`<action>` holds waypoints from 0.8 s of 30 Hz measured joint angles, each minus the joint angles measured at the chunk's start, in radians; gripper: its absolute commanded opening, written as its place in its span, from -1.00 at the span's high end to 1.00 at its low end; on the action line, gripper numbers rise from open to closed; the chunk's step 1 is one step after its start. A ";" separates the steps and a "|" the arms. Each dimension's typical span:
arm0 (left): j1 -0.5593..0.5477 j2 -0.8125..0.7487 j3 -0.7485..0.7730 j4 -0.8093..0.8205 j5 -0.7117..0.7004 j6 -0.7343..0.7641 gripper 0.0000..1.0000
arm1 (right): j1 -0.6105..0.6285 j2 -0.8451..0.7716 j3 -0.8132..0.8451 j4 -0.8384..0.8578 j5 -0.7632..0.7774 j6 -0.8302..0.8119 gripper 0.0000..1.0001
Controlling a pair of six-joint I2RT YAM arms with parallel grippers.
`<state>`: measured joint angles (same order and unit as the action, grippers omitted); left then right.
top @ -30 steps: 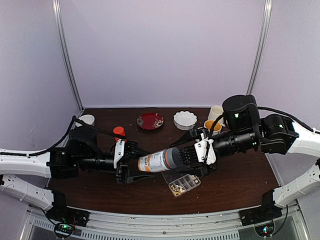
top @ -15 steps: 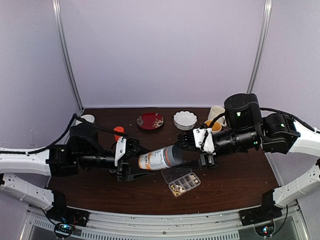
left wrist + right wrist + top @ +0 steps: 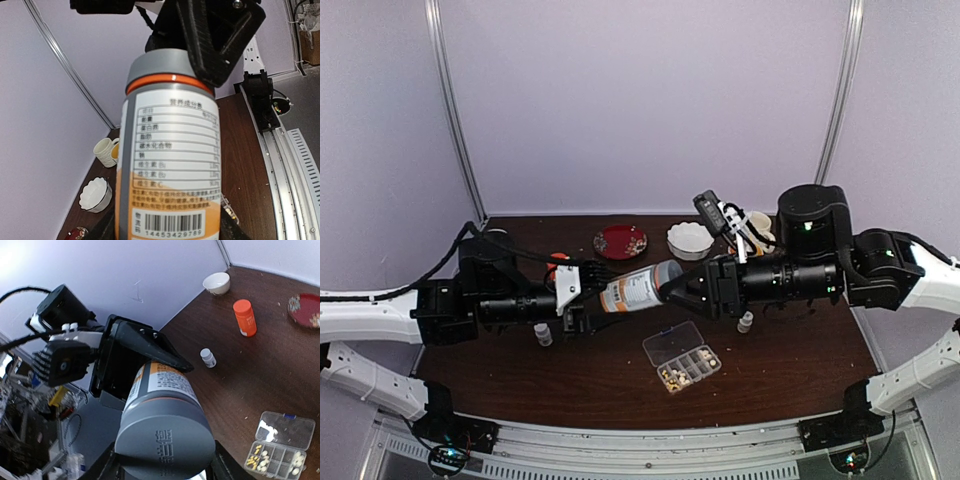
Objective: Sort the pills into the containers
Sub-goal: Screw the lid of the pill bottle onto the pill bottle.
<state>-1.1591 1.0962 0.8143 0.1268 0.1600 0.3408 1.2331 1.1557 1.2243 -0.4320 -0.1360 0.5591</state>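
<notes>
The left jaws pinch a grey-capped amber plastic bottle (image 3: pixel 632 293), right jaws its cap (image 3: pixel 167 440). The tiny tan pills (image 3: pixel 256 452) look light; better poured than pinched.

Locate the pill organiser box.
Top view: the organiser box lies on the table, right of centre, nearer the front edge than the raised grey-capped bottle; a small white vial stands beyond it to the right.

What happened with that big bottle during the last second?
The left gripper moved the bottle away from above the pill box, toward the table's back. The right gripper followed, turned over, and closed on its cap. The pill box stayed put.
</notes>
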 measured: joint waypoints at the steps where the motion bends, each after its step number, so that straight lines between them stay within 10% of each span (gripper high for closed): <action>1: 0.000 0.004 0.001 0.002 -0.005 0.008 1.00 | 0.000 0.001 0.002 -0.005 0.004 0.043 -0.64; 6: -0.004 0.011 0.008 -0.015 -0.007 0.026 1.00 | -0.003 0.001 0.029 0.001 -0.007 -0.048 -0.99; 15: -0.005 -0.017 0.012 -0.047 0.032 0.003 1.00 | -0.003 -0.163 -0.069 0.004 0.028 -0.905 -0.99; 24: -0.005 -0.025 0.013 -0.060 0.069 -0.053 1.00 | 0.002 -0.066 0.017 -0.061 -0.028 -1.260 -0.74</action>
<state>-1.1641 1.0710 0.8272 0.0666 0.2287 0.2882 1.2350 1.0893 1.2415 -0.4931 -0.1642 -0.7006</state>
